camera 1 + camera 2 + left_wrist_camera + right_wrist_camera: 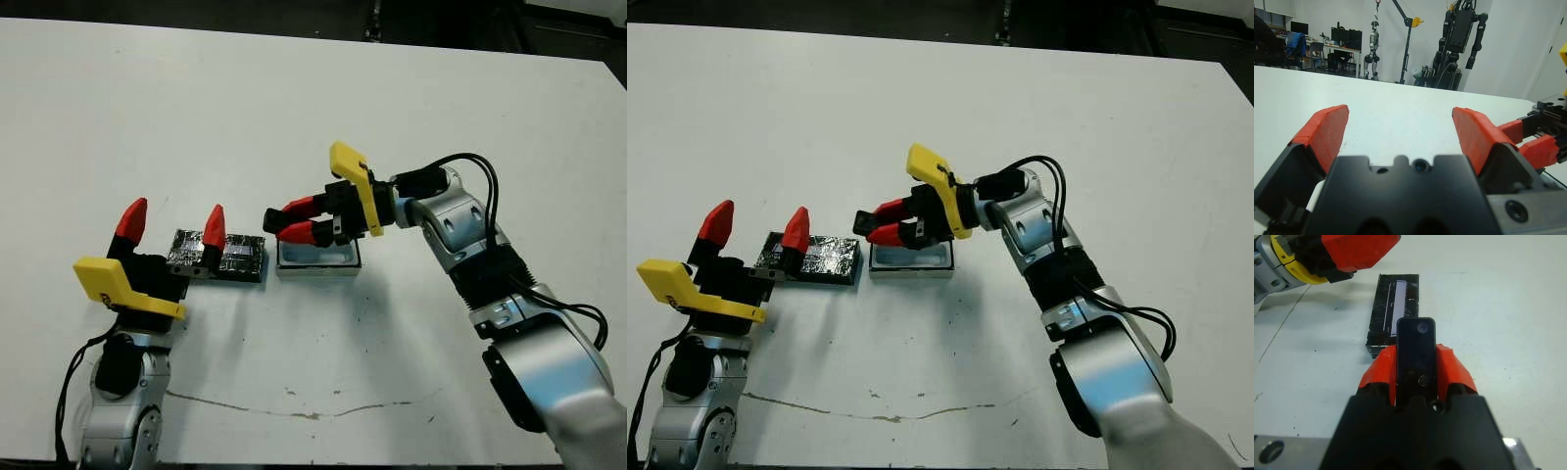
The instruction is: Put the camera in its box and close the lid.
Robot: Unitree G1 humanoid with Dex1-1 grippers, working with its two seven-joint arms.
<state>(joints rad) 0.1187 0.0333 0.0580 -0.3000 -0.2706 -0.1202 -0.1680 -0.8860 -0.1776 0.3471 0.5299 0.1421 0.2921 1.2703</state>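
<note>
Nearest the head camera, at about seven o'clock on the table [294, 88], the left end effector [172, 227] stands with its two red-tipped fingers [131, 217] pointing up and spread wide, holding nothing. Just beyond it, touching or overlapping the right-hand finger in the head view, lies the lid [235, 257], flat on the table, glossy and crinkled, its long axis running left to right.

Right of centre, the right end effector [289, 219] reaches in from about three o'clock, its fingers [1450, 369] closed narrow on the camera [1416, 352]. In the right wrist view the slim black bar sits clamped between the two red pads, its long axis along the fingers and its free end sticking out past the tips, pointing toward the lid and the left end effector, roughly nine o'clock in the head view.

Under the right end effector's fingers sits the box [318, 258], a shallow tray with white inner walls, just right of the lid, its long axis also left to right. The camera is held above the box's left part, not in it.
</note>
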